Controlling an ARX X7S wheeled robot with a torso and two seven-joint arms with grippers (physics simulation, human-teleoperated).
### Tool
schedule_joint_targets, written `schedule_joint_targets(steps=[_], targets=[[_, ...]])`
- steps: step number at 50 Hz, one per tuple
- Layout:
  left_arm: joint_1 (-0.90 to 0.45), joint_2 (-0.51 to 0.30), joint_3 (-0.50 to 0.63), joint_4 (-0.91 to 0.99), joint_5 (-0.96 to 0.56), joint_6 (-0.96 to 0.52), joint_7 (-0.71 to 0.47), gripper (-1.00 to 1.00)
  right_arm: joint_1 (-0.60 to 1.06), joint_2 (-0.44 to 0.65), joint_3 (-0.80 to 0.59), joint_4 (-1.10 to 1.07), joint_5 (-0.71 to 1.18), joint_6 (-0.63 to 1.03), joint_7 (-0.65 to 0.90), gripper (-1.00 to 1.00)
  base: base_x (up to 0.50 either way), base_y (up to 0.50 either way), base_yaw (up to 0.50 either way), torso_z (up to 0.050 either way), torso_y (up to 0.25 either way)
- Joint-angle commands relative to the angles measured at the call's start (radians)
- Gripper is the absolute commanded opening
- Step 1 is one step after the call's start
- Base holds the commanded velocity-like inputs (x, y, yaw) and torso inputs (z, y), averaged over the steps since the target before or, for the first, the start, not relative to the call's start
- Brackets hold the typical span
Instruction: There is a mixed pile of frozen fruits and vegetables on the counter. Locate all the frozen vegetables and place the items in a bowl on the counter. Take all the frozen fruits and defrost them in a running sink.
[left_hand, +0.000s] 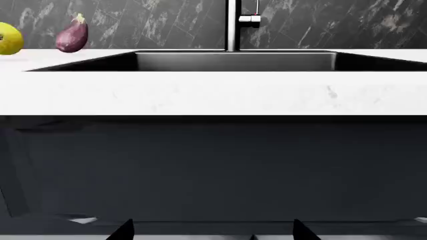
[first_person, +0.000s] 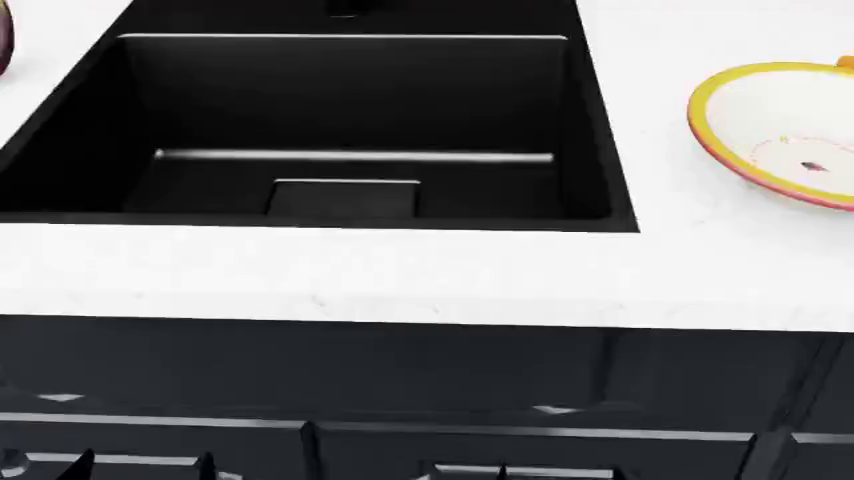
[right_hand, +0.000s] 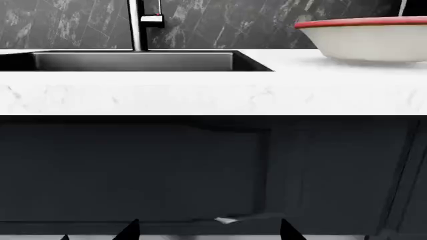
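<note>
Left wrist view alone shows eggplant (left_hand: 72, 35) beside pear (left_hand: 9, 38).

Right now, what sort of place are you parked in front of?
Most likely a home kitchen, simulated. A white stone-like counter over dark cabinets holds a deep black sink with a tall faucet. A bowl sits to the sink's right, an eggplant to its left.

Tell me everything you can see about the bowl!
The bowl is wide and shallow, white inside with faint pinkish-red markings. Its rim looks yellow from the head camera and red from the right wrist camera. It looks glazed, like ceramic. It sits upright on the white counter, on the robot's right of the black sink, with nothing visible inside.
</note>
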Motion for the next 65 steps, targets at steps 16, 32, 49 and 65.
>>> schedule_joint_targets(steps=[16, 32, 49, 65], targets=[[-0.020, -0.049, 0.074, 0.000, -0.035, -0.045, -0.075, 1.00, 0.001, 0.052, -0.061, -0.010, 0.032, -0.001, 0.075, 1.00, 0.00, 0.00, 0.00, 0.000, 0.000], [-0.023, -0.041, 0.072, 0.012, -0.046, -0.055, -0.077, 1.00, 0.001, 0.049, -0.058, -0.014, 0.029, 0.002, 0.073, 1.00, 0.00, 0.00, 0.00, 0.000, 0.000], [-0.264, -0.036, 0.178, 0.585, -0.079, -0.823, -0.191, 1.00, 0.219, 0.098, -0.112, -0.568, 0.054, 0.727, 0.146, 1.00, 0.00, 0.00, 0.00, 0.000, 0.000], [-0.420, -0.020, 0.067, 0.734, -0.252, -1.133, -0.215, 1.00, 0.432, 0.128, -0.073, -0.862, 0.125, 1.224, 0.131, 1.00, 0.00, 0.00, 0.00, 0.000, 0.000]])
